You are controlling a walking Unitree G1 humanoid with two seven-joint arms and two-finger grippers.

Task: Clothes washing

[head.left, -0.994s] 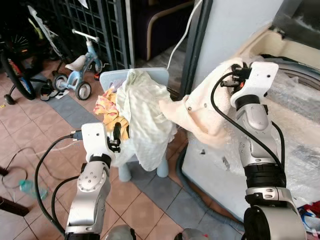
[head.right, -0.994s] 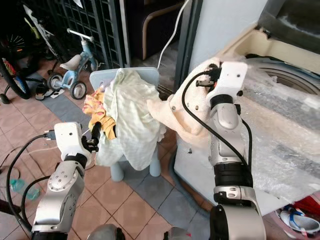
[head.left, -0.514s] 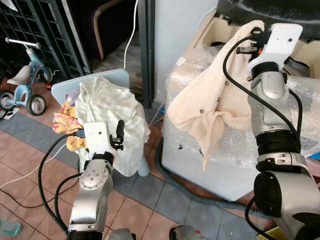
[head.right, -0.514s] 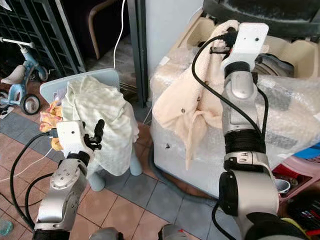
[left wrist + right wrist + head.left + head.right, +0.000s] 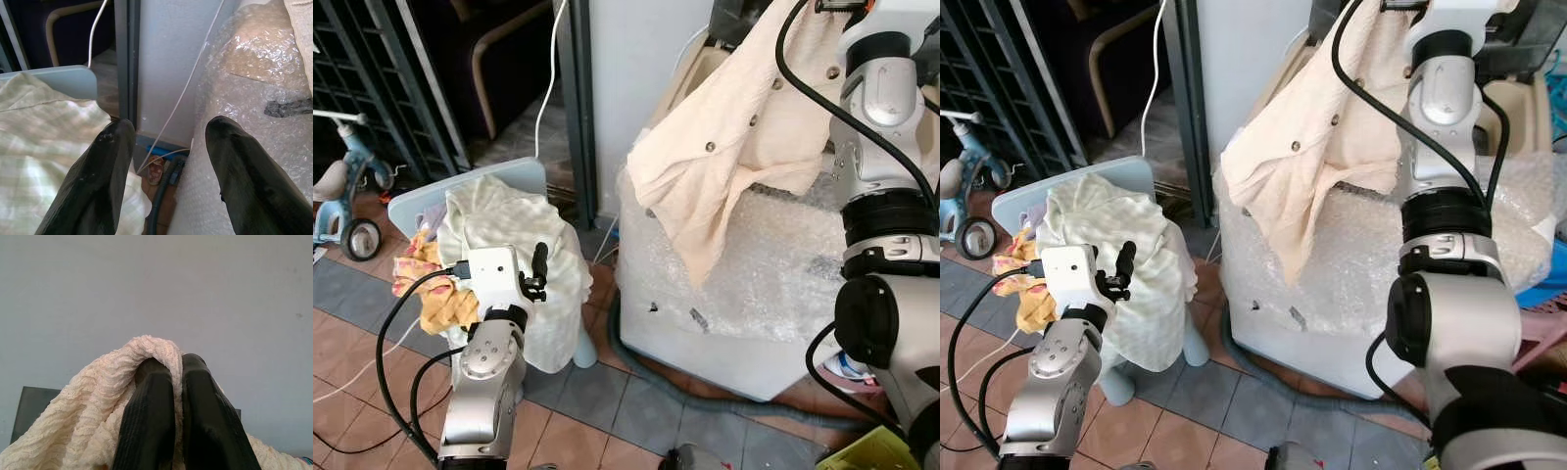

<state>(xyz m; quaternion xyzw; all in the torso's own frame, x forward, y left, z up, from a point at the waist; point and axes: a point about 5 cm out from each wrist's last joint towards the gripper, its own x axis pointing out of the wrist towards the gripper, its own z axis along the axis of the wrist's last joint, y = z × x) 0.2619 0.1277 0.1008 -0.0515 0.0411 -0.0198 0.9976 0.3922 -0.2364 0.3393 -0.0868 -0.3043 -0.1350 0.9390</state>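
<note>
Holding cream garment [image 5: 734, 147] pinched in my right gripper [image 5: 177, 377], high over bubble-wrapped washer [image 5: 754, 284]. Left gripper [image 5: 166, 142] fingers spread, empty, beside pale green cloth [image 5: 524, 255] on stool [image 5: 470, 186].

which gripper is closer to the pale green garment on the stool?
Left. The left gripper hovers open right beside the pale green garment draped over the light blue stool. The right gripper is raised over the bubble-wrapped washing machine, shut on the cream buttoned shirt.

open pincer [image 5: 168, 147] above pale cloth [image 5: 44, 127]
</note>
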